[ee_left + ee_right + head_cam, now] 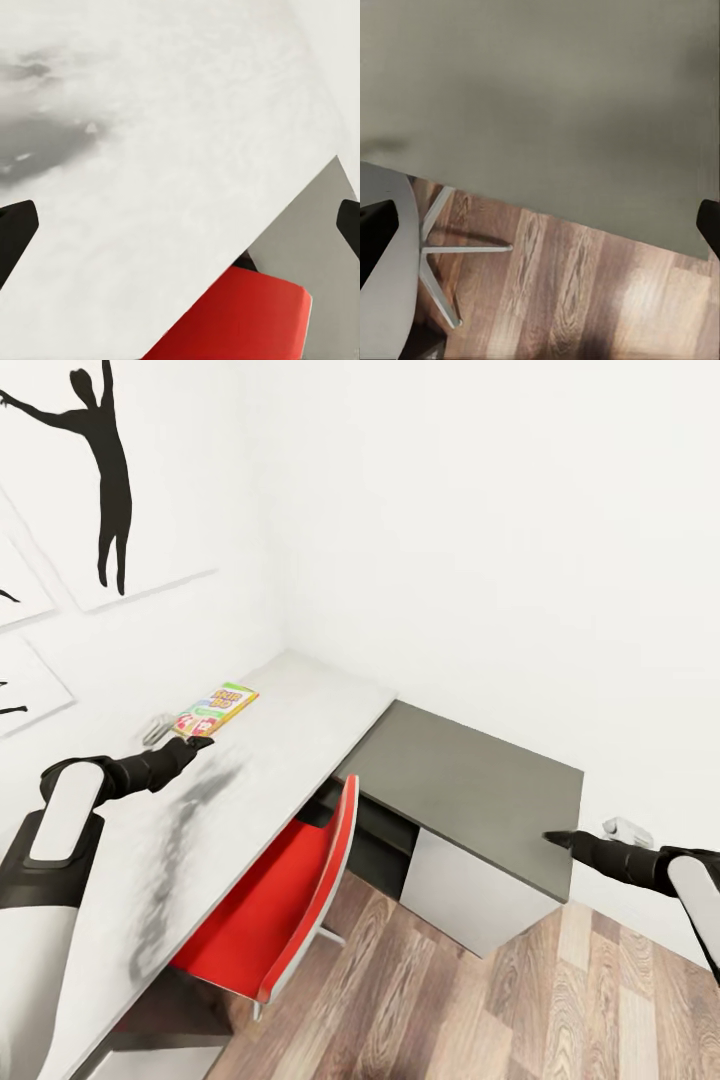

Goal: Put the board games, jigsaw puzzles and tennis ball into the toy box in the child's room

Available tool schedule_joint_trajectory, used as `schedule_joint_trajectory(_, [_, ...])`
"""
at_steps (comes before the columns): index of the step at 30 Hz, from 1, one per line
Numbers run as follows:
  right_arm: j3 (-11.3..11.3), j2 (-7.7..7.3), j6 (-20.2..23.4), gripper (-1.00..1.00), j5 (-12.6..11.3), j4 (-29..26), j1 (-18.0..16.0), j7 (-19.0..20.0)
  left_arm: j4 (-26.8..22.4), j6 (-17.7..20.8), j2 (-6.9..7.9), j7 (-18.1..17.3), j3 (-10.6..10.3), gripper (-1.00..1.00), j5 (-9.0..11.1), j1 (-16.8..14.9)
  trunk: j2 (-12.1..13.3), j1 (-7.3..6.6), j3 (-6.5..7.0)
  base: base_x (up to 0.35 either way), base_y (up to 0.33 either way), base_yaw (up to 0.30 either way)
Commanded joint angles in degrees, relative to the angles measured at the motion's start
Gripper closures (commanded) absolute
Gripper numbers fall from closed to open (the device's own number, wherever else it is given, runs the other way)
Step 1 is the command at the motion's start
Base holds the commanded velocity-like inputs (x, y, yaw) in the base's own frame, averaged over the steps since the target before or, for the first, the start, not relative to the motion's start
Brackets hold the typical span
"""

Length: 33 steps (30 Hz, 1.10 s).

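Note:
A flat, colourful board game (215,710) lies on the pale table (300,700) by the left wall. My left gripper (200,741) hovers just short of the game's near end. In the left wrist view this gripper (180,225) is open over bare tabletop (150,150), with its dark fingertips (15,232) at the frame edges. My right gripper (553,839) is open beside the corner of the lower dark grey top (470,780). In the right wrist view it (540,225) holds nothing. The toy box, tennis ball, jigsaw puzzles and bed are out of view.
A red chair (290,900) is tucked under the table edge, and its white legs (442,247) stand on the wood-plank floor (480,1010). White drawers (470,890) sit under the dark top. Black silhouette pictures (105,470) hang on the left wall.

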Motion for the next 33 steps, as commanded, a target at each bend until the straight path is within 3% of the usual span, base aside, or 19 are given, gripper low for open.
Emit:
schedule_joint_trajectory(1, [-0.02, -0.01, 0.26, -1.00, -0.09, -0.03, -0.05, -0.07, -0.05, 0.15, 0.01, 0.55, 0.03, -1.00, 0.63, -0.04, -0.11, 0.03, -0.10, 0.000, 0.000, -0.016])
schedule_joint_trajectory(5, [2.45, 0.12, -0.55, -1.00, -0.09, 0.55, -0.48, -0.51, -0.23, 0.16, 0.73, 0.43, 0.07, -1.00, 0.88, 0.41, -0.11, 0.03, -0.06, 0.000, 0.000, -0.047])
schedule_joint_trajectory(10, [3.15, 0.16, -0.73, -1.00, -0.08, 0.73, -0.61, -0.70, -0.31, 0.13, 0.94, 0.33, 0.05, -1.00, 0.95, 0.66, -0.11, 0.03, 0.14, 0.000, 0.000, -0.145])
schedule_joint_trajectory(17, [3.54, 0.18, -0.85, -1.00, -0.08, 0.76, -0.68, -0.81, -0.73, 0.02, 1.12, 0.03, 0.10, -1.00, 0.93, 2.78, -0.11, 0.03, 0.44, 0.071, -0.024, -0.145])
schedule_joint_trajectory(33, [3.58, 0.18, -0.88, -1.00, -0.08, 0.69, -0.70, -0.83, -1.01, -0.06, 1.71, -0.14, 0.02, -1.00, 0.93, 4.22, -0.11, 0.03, 0.60, 0.201, -0.096, -0.034])
